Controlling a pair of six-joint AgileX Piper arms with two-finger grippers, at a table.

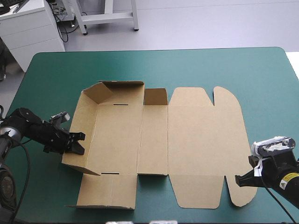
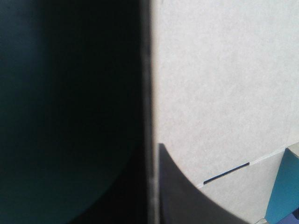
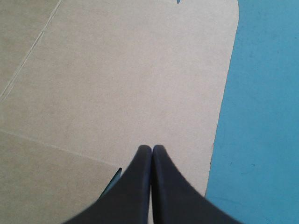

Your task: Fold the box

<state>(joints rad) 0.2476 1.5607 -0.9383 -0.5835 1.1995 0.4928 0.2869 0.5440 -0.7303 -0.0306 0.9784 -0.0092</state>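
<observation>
1. Near right corner of the bench [image 1: 261, 74], with its teal-green cover: the right gripper [image 1: 239, 180] hangs with its black fingers [image 3: 140, 186] pressed together into a single point. Its tip is over the rounded near-right flap of the box [image 1: 196, 140], a cut sheet of brown board. Board runs on ahead of the tip, and bare cover lies just beside it toward the right edge.

2. Left edge, midway back: the left gripper [image 1: 78, 143] has its fingers [image 1: 77, 136] pinching the raised end wall [image 1: 84, 130]. The sheet's edge stands between them, one finger inside the tray and one outside.

3. Middle of the bench: the box lies with its long axis running from the left edge to the right edge. The lid end is flat toward the right, and the tray end toward the left is partly raised.

4. Toward the near edge from the left fingers: the near side panel [image 1: 110, 191] lies flat on the cover.

5. Toward the far edge: the far side wall [image 1: 122, 84] is tilted up, and a small flap [image 1: 155, 96] stands beside it.

6. Judgement: the left arm is much the nearer to the unfinished tray end. The flat near panel lies across the held wall's near end, so raising it would fall to an arm reaching in from the near edge. The right arm is well apart from it.
</observation>
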